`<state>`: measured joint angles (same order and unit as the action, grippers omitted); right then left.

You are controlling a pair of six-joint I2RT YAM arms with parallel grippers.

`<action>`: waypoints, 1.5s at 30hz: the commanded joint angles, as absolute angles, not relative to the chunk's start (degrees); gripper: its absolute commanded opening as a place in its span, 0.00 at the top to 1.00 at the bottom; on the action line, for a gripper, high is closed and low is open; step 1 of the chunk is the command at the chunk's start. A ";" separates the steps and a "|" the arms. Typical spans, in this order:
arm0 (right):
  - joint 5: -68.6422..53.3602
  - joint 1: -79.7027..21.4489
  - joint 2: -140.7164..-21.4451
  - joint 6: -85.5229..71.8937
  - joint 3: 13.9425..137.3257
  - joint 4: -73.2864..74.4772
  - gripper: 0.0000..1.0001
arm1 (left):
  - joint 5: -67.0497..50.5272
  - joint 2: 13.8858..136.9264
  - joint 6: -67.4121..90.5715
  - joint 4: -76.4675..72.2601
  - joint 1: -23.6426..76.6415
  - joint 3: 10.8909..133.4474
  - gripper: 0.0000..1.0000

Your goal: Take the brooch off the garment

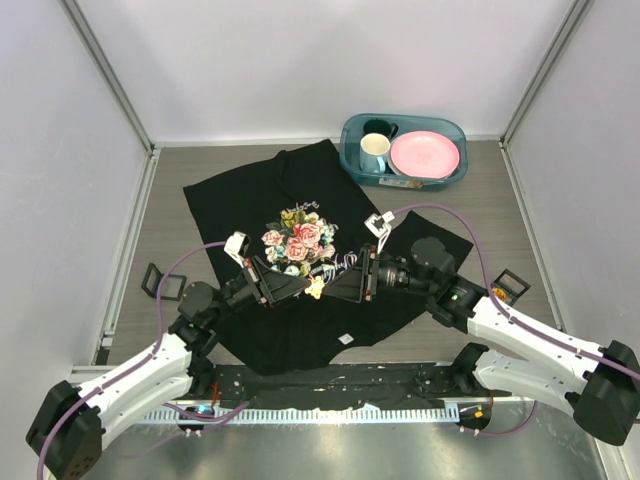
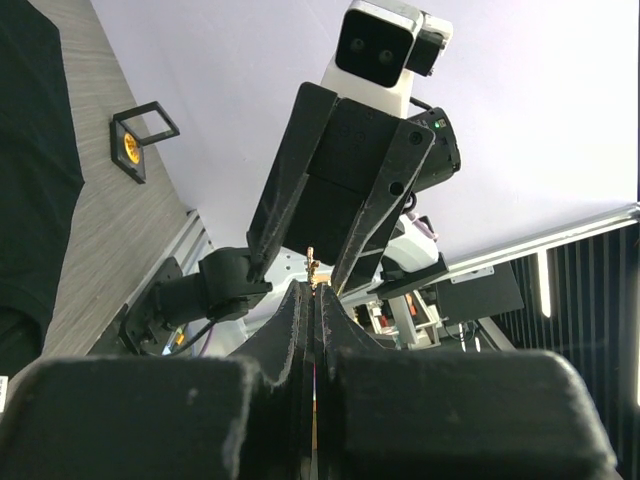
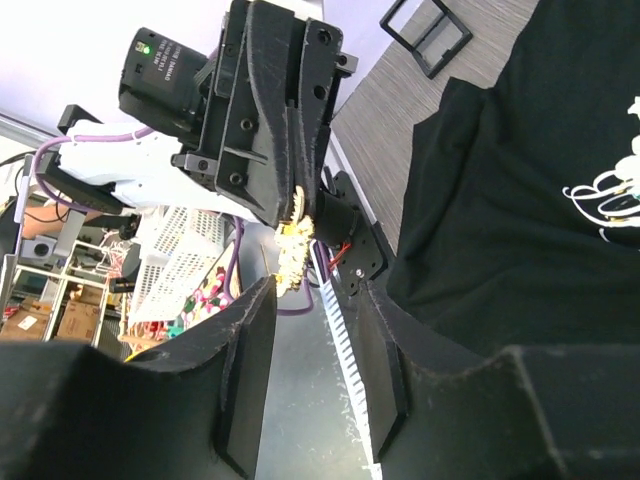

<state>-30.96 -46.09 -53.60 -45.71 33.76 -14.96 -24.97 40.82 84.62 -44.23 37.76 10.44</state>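
The shirt [image 1: 245,200] lies flat on the table [image 1: 165,235], rose print up, a small white label [image 1: 345,338] near its lower hem. Both arms reach in over the shirt's lower half, tips facing each other just below the print.

The left gripper [image 1: 307,287] has its fingers [image 2: 300,310] pressed together on the brooch [image 1: 316,289], a small yellowish piece that sticks out at their very tips. In the right wrist view the brooch [image 3: 293,245] hangs from those closed tips and looks clear of the cloth, though the view is too cluttered to be sure.

The right gripper [image 1: 329,286] has its jaws partly open and grips nothing; the brooch sits just ahead of the gap between them.

At the table's far right a blue bin [image 1: 404,117] holds a pink plate [image 1: 425,155] and a mug [image 1: 374,152].
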 commanded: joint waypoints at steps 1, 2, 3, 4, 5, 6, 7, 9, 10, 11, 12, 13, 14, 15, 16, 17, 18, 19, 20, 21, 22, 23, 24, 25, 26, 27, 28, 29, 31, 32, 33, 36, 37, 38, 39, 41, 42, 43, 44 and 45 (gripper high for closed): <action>-30.93 -46.32 -52.91 -44.73 34.28 -16.42 0.55 | -25.14 40.08 83.23 -46.23 37.79 11.69 1.00; -31.55 -46.32 -53.35 -45.08 34.28 -17.22 0.54 | -25.14 40.25 83.23 -46.40 37.79 11.60 1.00; -32.34 -46.32 -53.78 -45.87 34.10 -18.01 0.54 | -25.14 40.51 83.23 -46.49 37.79 11.60 1.00; -32.60 -46.32 -54.31 -46.14 34.10 -19.50 0.53 | -25.14 40.60 83.32 -46.67 37.79 11.78 1.00; -32.69 -46.23 -54.58 -46.40 33.93 -20.12 0.54 | -25.22 40.69 83.41 -46.93 37.79 11.69 1.00; -32.96 -46.32 -54.75 -46.93 34.01 -20.56 0.54 | -25.22 40.95 83.41 -47.02 37.79 11.69 1.00; -33.22 -46.32 -55.28 -47.19 34.01 -21.70 0.54 | -25.31 40.96 83.50 -47.02 37.79 11.78 1.00; -33.75 -46.32 -55.81 -47.90 34.01 -22.58 0.55 | -25.31 40.87 83.50 -47.11 37.79 11.86 1.00; -34.01 -46.32 -56.25 -48.16 34.01 -23.37 0.56 | -25.40 40.96 83.50 -47.02 37.79 11.87 1.00; -34.27 -46.32 -56.51 -48.34 33.75 -23.90 0.58 | -25.31 40.87 83.50 -47.02 37.79 11.87 1.00; -34.45 -46.32 -56.60 -48.77 33.66 -24.52 0.59 | -25.23 40.78 83.50 -47.02 37.79 11.95 1.00; -34.45 -46.32 -56.69 -48.78 33.58 -24.70 0.60 | -25.40 40.96 83.41 -47.02 37.79 12.04 1.00; -34.37 -46.32 -56.78 -48.95 33.49 -24.96 0.62 | -25.49 40.96 83.41 -47.02 37.79 12.04 1.00; -34.45 -46.32 -56.86 -49.04 33.31 -25.22 0.62 | -25.49 41.13 83.41 -47.02 37.79 12.04 1.00; -34.37 -46.32 -56.87 -49.04 33.40 -25.22 0.63 | -25.49 41.05 83.50 -47.02 37.79 12.04 1.00; -34.28 -46.32 -57.04 -49.22 33.40 -25.22 0.65 | -25.58 41.13 83.50 -47.11 37.79 12.04 1.00; -34.28 -46.32 -57.13 -49.22 33.40 -25.40 0.65 | -25.66 41.22 83.41 -47.20 37.79 12.13 1.00; -34.45 -46.41 -57.22 -49.48 33.40 -25.49 0.66 | -25.49 41.31 83.41 -47.28 37.79 12.04 1.00; -34.45 -46.32 -57.39 -49.48 33.31 -25.49 0.67 | -25.75 41.31 83.41 -47.29 37.79 12.04 1.00; -34.45 -46.32 -57.48 -49.48 33.31 -25.58 0.67 | -25.58 41.22 83.50 -47.20 37.79 12.04 1.00; -34.37 -46.32 -57.48 -49.57 33.22 -25.58 0.67 | -25.49 41.05 83.50 -47.20 37.79 11.95 1.00; -34.45 -46.32 -57.57 -49.57 33.14 -25.58 0.68 | -25.49 40.96 83.41 -47.20 37.79 11.95 1.00; -34.45 -46.32 -57.66 -49.57 33.05 -25.66 0.69 | -25.49 40.96 83.41 -47.20 37.79 11.95 1.00; -34.37 -46.32 -57.57 -49.57 33.05 -25.75 0.70 | -25.31 40.96 83.41 -47.20 37.79 11.95 1.00; -34.54 -46.32 -57.74 -49.83 32.87 -25.93 0.71 | -25.40 41.04 83.41 -47.20 37.79 12.04 1.00; -34.63 -46.32 -57.83 -49.83 32.78 -26.28 0.72 | -25.57 40.96 83.50 -47.20 37.79 12.04 1.00; -34.63 -46.32 -57.92 -49.92 32.70 -26.37 0.72 | -25.40 40.96 83.50 -47.20 37.79 12.13 1.00; -34.63 -46.32 -58.01 -50.10 32.43 -26.54 0.74 | -25.49 41.04 83.50 -47.20 37.79 12.13 1.00; -34.63 -46.41 -58.18 -50.18 32.26 -26.89 0.75 | -25.49 41.22 83.50 -47.20 37.79 12.04 1.00; -34.63 -46.32 -58.36 -50.27 32.17 -26.98 0.75 | -25.58 41.31 83.50 -47.28 37.79 12.13 1.00; -34.89 -46.41 -58.45 -50.36 32.08 -27.42 0.76 | -25.49 41.22 83.50 -47.29 37.88 12.22 1.00; -35.07 -46.41 -59.06 -50.80 31.82 -28.12 0.79 | -25.58 41.40 83.50 -47.37 37.79 12.30 1.00; -35.07 -46.41 -59.24 -50.80 31.82 -28.21 0.80 | -25.66 41.40 83.58 -47.37 37.79 12.30 1.00; -35.24 -46.58 -59.41 -50.80 31.73 -28.30 0.81 | -25.66 41.57 83.50 -47.37 37.79 12.30 1.00; -35.33 -46.67 -59.76 -50.80 31.73 -28.65 0.82 | -25.66 41.75 83.50 -47.29 37.79 12.39 1.00; -35.33 -46.76 -60.20 -50.80 31.73 -28.74 0.82 | -25.84 42.18 83.50 -47.37 37.79 12.57 1.00; -35.42 -46.76 -60.38 -50.89 31.73 -28.83 0.82 | -26.01 42.62 83.58 -47.72 37.79 12.66 1.00; -35.51 -46.76 -60.47 -50.89 31.73 -28.83 0.82 | -26.02 42.80 83.58 -47.99 37.79 12.66 1.00; -35.51 -46.76 -60.73 -50.80 31.73 -28.83 0.83 | -26.28 42.98 83.67 -48.25 37.79 12.83 1.00; -35.51 -46.84 -60.73 -50.80 31.73 -28.92 0.83 | -26.45 43.15 83.76 -48.34 37.79 12.92 1.00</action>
